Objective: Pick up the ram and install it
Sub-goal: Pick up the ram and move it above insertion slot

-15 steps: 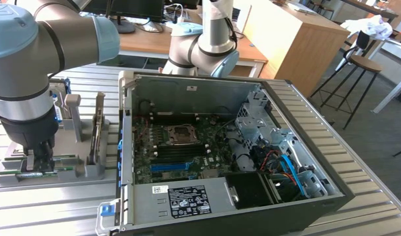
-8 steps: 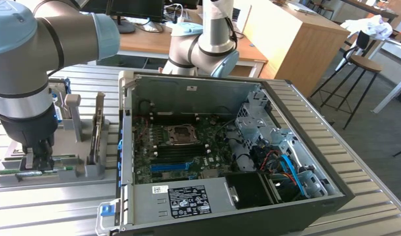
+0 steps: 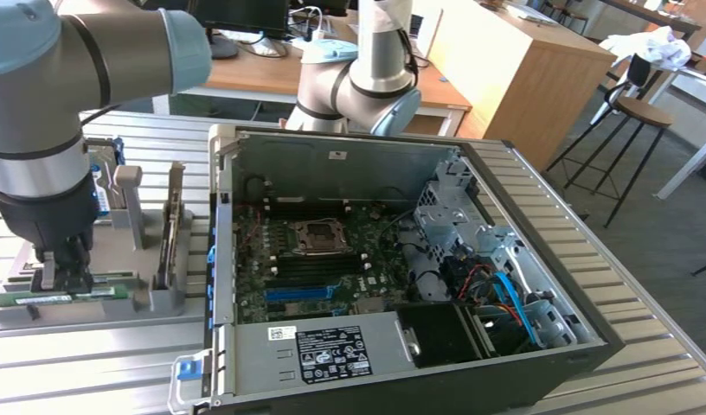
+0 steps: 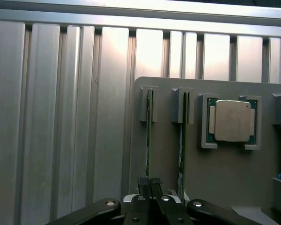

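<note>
The ram (image 3: 65, 296) is a thin green stick standing on edge in a slot of the grey holder (image 3: 145, 298), at the exterior view's left. My gripper (image 3: 67, 275) is straight above it, its fingers shut on the stick's top edge. In the wrist view the ram (image 4: 149, 126) runs edge-on away from my shut gripper (image 4: 150, 183). A second green stick (image 4: 181, 140) stands parallel in the neighbouring slot. The open computer case (image 3: 221, 259) lies to the exterior view's right of the holder, with the motherboard's long black slots (image 3: 312, 262) and a blue slot (image 3: 298, 292) exposed.
A square silver processor (image 4: 231, 120) sits in a pocket of the holder beside the sticks. Upright grey posts (image 3: 172, 220) rise from the holder. A second robot arm (image 3: 370, 82) stands behind the case. The power supply (image 3: 330, 350) fills the case's near end. Everything rests on a ribbed metal table (image 3: 630, 285).
</note>
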Robot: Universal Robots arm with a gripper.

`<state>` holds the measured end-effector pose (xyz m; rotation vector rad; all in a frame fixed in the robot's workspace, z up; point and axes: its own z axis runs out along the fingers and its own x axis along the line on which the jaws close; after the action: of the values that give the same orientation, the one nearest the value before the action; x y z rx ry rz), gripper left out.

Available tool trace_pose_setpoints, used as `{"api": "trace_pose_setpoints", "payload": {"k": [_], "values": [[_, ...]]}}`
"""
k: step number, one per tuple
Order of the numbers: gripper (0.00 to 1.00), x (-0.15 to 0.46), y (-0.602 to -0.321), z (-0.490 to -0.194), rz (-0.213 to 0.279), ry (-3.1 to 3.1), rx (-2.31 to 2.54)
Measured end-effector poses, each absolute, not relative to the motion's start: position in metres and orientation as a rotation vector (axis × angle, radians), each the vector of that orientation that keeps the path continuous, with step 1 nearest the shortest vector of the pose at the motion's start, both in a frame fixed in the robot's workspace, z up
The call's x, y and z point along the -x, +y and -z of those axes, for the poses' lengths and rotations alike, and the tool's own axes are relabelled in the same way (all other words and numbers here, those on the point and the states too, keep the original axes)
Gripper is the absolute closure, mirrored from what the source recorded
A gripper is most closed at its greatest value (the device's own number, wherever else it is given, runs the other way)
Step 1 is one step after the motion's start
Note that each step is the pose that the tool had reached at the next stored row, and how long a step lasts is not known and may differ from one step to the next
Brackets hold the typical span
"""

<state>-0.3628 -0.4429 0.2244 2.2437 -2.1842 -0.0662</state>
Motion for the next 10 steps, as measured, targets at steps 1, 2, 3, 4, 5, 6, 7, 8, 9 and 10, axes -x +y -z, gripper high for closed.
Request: {"api": "trace_pose_setpoints", "payload": {"k": [1, 2, 3, 4, 5, 6, 7, 8, 9, 10], "values": [[0.89, 0.363, -0.443, -0.227, 0.066, -2.184, -2.244], [0.89, 0.363, -0.443, -0.229, 0.066, -2.184, -2.244], [0.89, 0.363, -0.443, -0.231, 0.066, -2.184, -2.244], [0.89, 0.363, -0.443, -0.233, 0.066, -2.184, -2.244], [0.89, 0.363, -0.443, -0.236, 0.066, -2.184, -2.244], [0.89, 0.363, -0.443, -0.238, 0.066, -2.184, -2.244], [0.89, 0.363, -0.443, -0.241, 0.066, -2.184, -2.244], [0.89, 0.363, -0.443, -0.243, 0.066, -2.185, -2.243], [0.89, 0.363, -0.443, -0.246, 0.066, -2.185, -2.243], [0.89, 0.363, -0.443, -0.249, 0.066, -2.185, -2.243]]}}
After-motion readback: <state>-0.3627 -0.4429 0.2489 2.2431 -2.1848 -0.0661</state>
